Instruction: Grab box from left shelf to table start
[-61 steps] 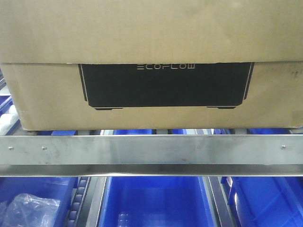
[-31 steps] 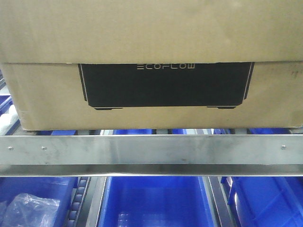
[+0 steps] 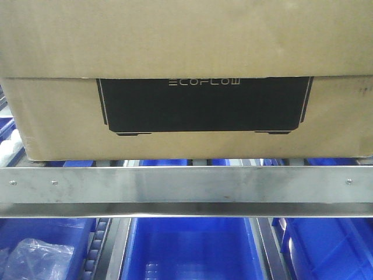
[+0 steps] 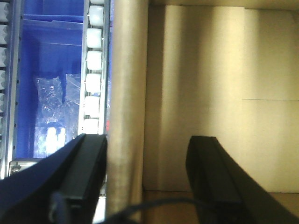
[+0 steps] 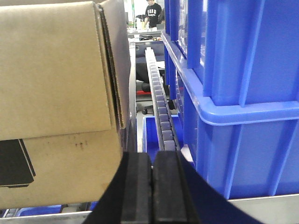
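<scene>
Front view: the box (image 3: 186, 58) sits on the shelf straight ahead, on the level just behind the brushed-steel front rail (image 3: 70, 186). Its long axis runs left to right, parallel to the rail, and it spans nearly the whole frame. The black ECOFLOW panel (image 3: 204, 105) faces you, with the lettering upright. Its base is level.

Below the rail you see blue bins (image 3: 189, 251). The one at lower left holds a clear plastic bag (image 3: 35, 256).

Left wrist view: the left end effector (image 4: 145, 144) is spread wide, with nothing gripped. One finger (image 4: 88, 168) lies over the bin-and-roller side, the other (image 4: 205, 168) over the carton's face. A vertical corner edge of the box shows between them. You cannot tell whether either finger touches the cardboard.

Right wrist view: the right end effector (image 5: 152, 161) has its pads pressed together with nothing between them. It sits beside the box's end face, in the gap between the carton and a stack of blue bins (image 5: 233, 93). A roller track (image 5: 161, 107) runs away from you along that gap.
</scene>
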`<state>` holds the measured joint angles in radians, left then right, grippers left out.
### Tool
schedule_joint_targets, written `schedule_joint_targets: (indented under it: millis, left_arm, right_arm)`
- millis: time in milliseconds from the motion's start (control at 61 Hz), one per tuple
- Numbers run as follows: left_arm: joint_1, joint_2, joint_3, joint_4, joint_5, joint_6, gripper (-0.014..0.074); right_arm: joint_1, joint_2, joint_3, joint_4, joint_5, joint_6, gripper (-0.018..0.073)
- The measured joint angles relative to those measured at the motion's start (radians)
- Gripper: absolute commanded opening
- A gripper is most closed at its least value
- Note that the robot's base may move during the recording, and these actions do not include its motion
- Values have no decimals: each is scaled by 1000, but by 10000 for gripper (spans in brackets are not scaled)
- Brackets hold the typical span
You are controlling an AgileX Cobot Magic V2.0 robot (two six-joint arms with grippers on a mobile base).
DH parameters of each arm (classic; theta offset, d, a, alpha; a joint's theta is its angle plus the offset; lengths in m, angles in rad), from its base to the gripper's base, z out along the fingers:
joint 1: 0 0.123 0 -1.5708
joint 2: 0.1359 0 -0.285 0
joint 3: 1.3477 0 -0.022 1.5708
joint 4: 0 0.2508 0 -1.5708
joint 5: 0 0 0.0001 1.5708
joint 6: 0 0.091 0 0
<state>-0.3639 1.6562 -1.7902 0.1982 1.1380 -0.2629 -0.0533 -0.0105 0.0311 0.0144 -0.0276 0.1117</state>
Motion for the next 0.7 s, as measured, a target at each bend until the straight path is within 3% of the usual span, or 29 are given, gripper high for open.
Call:
schedule_joint_targets:
  millis: [115,295,705]
  left_arm:
    - [2,0,0,0,4,0,139]
    - [6,0,0,12,10,0,-89]
    - [14,0,-2,-2,10,0,-85]
  right_arm:
    - [0,0,0,0,0,0,17]
    - [0,0,0,0,0,0,17]
    - [0,0,0,0,0,0,17]
